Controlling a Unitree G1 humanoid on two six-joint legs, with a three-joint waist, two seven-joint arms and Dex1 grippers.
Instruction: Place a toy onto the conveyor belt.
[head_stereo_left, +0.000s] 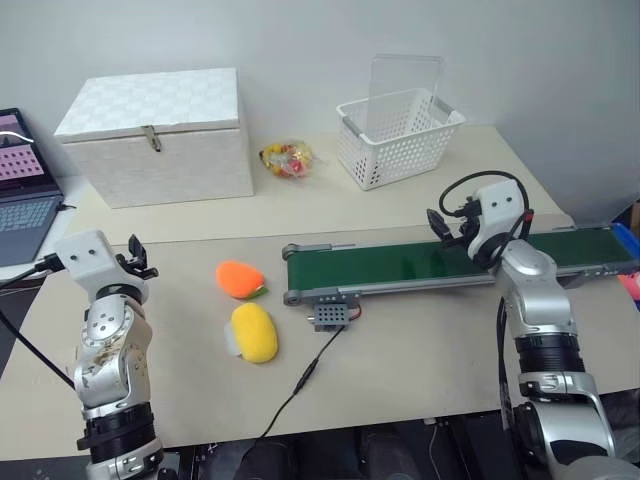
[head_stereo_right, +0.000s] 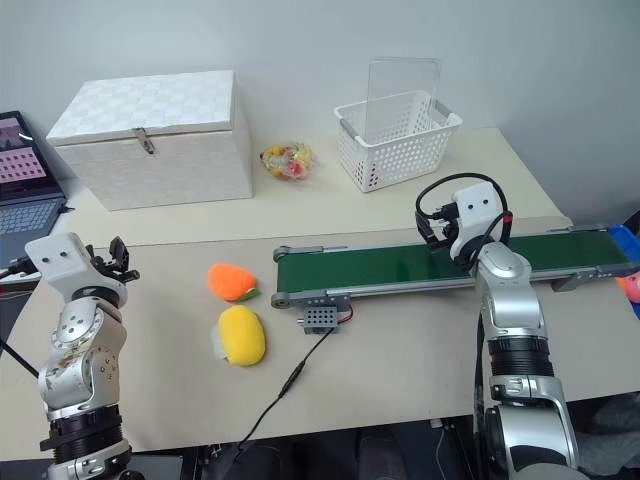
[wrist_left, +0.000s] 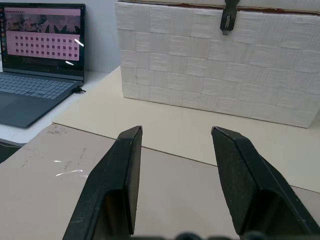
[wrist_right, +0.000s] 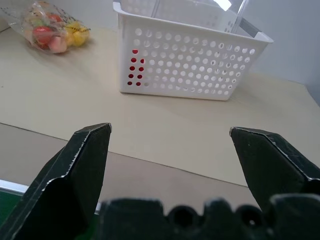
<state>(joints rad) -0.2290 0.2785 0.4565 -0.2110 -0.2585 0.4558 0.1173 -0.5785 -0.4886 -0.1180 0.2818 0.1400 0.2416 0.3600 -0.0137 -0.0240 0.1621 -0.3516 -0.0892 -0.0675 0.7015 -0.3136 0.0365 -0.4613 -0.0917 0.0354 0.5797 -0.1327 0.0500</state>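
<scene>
The yellow oval toy lies on the beige table, just in front of an orange plush and left of the conveyor belt's grey motor box. The dark green conveyor belt runs from the table's middle to the right edge. My left gripper is open and holds nothing. It hovers near the table's left edge, well left of the toy, facing the white box. Above the belt's right half, my right gripper is wide open and holds nothing. It faces the basket.
A white woven box with a latch stands at the back left, with a laptop beside it. A bag of sweets and a white perforated basket sit at the back. A black cable trails from the motor box to the front edge.
</scene>
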